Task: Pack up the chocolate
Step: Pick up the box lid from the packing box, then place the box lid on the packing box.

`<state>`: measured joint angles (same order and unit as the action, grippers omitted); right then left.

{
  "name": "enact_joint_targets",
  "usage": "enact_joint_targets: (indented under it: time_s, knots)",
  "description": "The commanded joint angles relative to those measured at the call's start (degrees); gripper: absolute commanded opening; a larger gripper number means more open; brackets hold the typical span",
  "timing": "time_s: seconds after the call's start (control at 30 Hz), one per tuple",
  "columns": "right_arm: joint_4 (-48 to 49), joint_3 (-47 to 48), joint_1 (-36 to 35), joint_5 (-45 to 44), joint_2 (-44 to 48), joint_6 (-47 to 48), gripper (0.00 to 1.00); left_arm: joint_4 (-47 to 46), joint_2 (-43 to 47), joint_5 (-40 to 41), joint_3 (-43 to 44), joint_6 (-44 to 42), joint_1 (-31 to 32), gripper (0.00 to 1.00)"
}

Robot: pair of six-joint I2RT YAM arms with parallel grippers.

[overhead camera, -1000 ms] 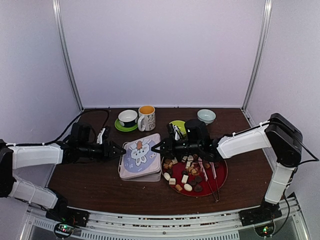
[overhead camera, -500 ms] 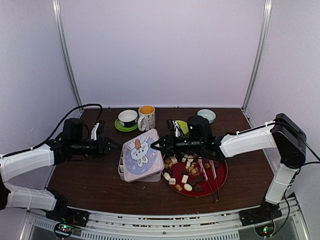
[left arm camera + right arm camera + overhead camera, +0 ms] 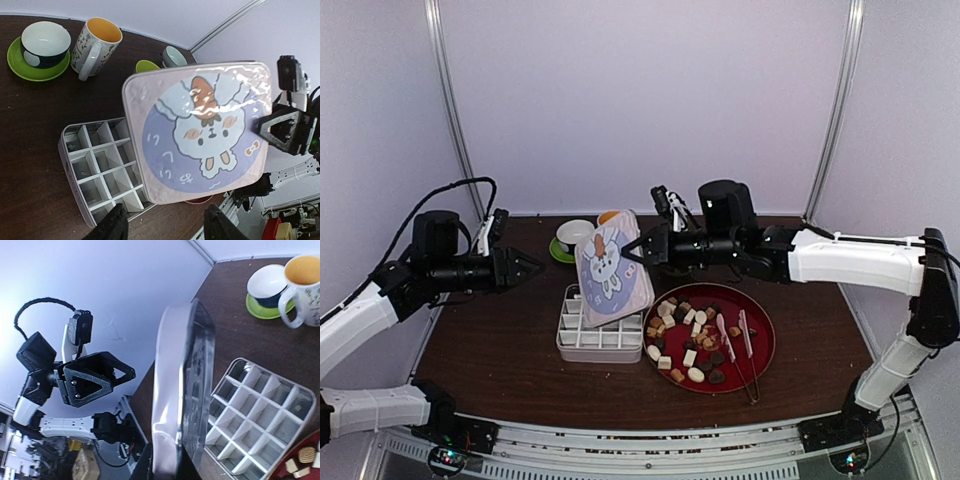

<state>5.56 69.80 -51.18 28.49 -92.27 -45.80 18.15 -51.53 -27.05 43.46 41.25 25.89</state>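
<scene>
The dark wooden desk [image 3: 500, 350] carried everything. On its right side sat a round red tray [image 3: 767, 340], and all the chocolate [image 3: 692, 340] lay loose on it: white, cream, tan and dark pieces clustered on the left half of the tray. Pink tongs [image 3: 747, 350] rested on the tray's right half, beside the pieces.

Just left of the tray stood the square tin base [image 3: 598, 335], uncovered, with white dividers splitting it into a grid of small compartments. The left wrist view showed only bare floors in those cells.

Its lid [image 3: 612, 270], printed with a rabbit and a carrot, stood nearly on edge above the back of the base, clear of it. The right end effector [image 3: 638, 250] was clamped on the lid's right rim, and the right wrist view showed that rim between its fingers. The left end effector [image 3: 530, 268] hung over the desk's left side, well apart from the tin, with its jaws parted and nothing between them.

Along the back edge stood a mug [image 3: 95, 45] with a yellow interior, a white-lined cup [image 3: 46, 44] on a green saucer [image 3: 15, 60], and a pale bowl [image 3: 175, 55] just behind a yellow-green cup [image 3: 147, 66].
</scene>
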Motion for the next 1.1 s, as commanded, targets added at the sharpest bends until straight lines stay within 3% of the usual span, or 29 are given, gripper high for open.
enact_joint_targets:
  time_s: [0.0, 0.3, 0.53, 0.77, 1.07]
  knots:
    - [-19.9, 9.3, -2.9, -14.1, 4.1, 18.3, 0.05, 3.6, 1.5, 1.8, 2.8, -1.2, 0.2, 0.54]
    - [-38.1, 21.8, -12.0, -45.2, -2.6, 39.5, 0.05, 6.4, 2.4, 4.0, 4.1, -0.8, 0.2, 0.54]
    - [-38.8, 28.5, -19.9, -64.5, -12.5, 52.8, 0.03, 9.6, 4.9, 10.6, 4.1, -0.6, 0.0, 0.53]
    - [-33.0, 28.5, -25.4, -74.5, -19.3, 64.2, 0.02, 12.1, 6.0, 13.3, 4.4, -0.5, -0.7, 0.53]
    - [-26.6, 28.2, -29.3, -76.8, -27.1, 73.0, 0.04, 13.3, 11.2, 18.4, 2.4, 0.3, -2.5, 0.53]
